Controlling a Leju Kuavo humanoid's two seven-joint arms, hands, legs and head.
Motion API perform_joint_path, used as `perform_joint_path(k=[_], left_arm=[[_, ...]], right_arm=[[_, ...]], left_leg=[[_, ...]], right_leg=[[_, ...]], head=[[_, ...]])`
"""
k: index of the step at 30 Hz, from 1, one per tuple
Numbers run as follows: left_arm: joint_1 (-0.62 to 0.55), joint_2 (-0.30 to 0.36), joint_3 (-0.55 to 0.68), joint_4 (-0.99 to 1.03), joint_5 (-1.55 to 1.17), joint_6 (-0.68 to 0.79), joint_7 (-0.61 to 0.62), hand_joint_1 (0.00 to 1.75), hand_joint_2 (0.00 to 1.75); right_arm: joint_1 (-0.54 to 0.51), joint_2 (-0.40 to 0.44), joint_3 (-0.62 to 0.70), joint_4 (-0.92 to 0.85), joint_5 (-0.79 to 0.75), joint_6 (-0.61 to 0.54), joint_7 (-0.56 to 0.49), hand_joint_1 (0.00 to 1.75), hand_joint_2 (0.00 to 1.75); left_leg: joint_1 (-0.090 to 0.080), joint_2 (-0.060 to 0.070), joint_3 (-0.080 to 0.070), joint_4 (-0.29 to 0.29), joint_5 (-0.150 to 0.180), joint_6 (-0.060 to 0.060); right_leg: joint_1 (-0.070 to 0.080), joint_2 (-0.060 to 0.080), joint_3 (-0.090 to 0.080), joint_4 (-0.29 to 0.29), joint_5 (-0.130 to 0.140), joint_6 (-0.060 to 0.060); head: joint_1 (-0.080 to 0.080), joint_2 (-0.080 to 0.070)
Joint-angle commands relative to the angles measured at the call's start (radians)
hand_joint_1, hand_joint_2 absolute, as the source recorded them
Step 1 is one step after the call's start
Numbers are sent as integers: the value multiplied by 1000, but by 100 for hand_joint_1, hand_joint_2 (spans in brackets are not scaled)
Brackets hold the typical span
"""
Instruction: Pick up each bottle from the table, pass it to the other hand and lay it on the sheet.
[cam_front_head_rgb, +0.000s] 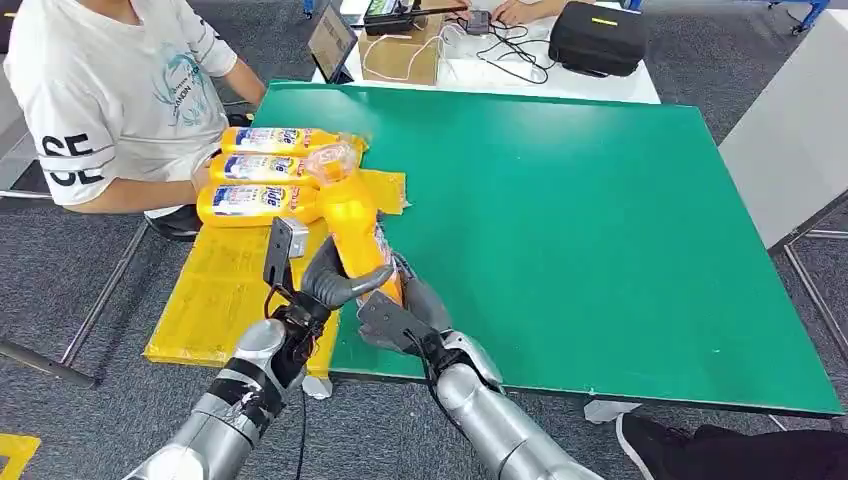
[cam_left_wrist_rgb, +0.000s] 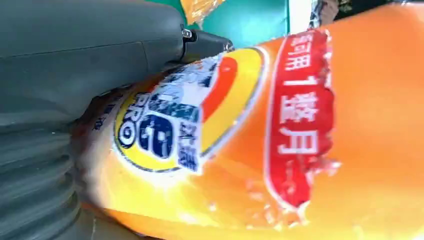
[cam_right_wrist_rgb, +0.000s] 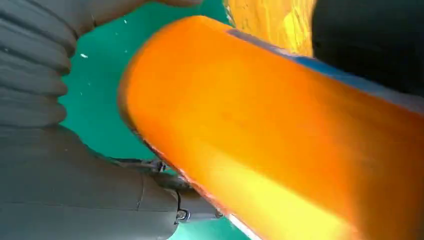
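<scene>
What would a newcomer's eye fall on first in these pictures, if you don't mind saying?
First, the orange bottle held up at the near left edge of the green table, with the left hand and the right hand both on its lower end. Next, three more bottles lying side by side on the yellow sheet to the left, right beside a seated person in a white shirt.

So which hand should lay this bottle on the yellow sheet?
Left. The left hand already wraps the bottle and sits on the yellow sheet's side; the right hand is over the green table.
</scene>
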Motion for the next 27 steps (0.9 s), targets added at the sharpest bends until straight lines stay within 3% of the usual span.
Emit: perform_joint_path(k=[1,9,15,16,23,24,27], left_arm=[[-100,61,79,95,-20,65,-15,175,175],[-153,127,133,180,-155,141,-67,175,175],[-242,220,104,362,-609,409,-89,175,175],[-268,247,52,418,-738,480,-67,175,175],[-297,289,10,504,-881,472,-71,175,175],[-307,339,-78,570,-1064,509,-39,175,175],[-307,339,-78,570,-1064,509,-39,175,175]], right_arm=[[6,-72,-68,-53,-42,-4,-2,0,175],[40,-108,-130,-142,-57,8,-8,0,175],[90,-113,-220,-283,-90,-29,-24,0,175],[101,-112,-239,-319,-113,-35,-36,0,175],[105,-123,-251,-355,-146,-29,-43,0,175],[81,-137,-242,-337,-165,-3,-46,0,175],[81,-137,-242,-337,-165,-3,-46,0,175]], left_leg=[[2,0,5,1,-3,-2],[2,0,5,1,-2,-2],[2,0,3,0,-2,-2],[2,1,6,2,-4,-3],[1,-1,3,0,-1,-1],[2,1,4,1,-2,-2],[2,2,6,1,-3,-2]], right_leg=[[2,-1,6,0,-3,-2],[2,-1,5,0,-2,-2],[2,0,3,0,-1,-2],[3,-1,6,1,-4,-3],[1,-2,3,1,-2,-2],[2,0,4,1,-2,-2],[2,1,6,1,-3,-2]], head=[[0,0],[0,0],[0,0],[0,0],[1,0],[0,0],[0,0]])
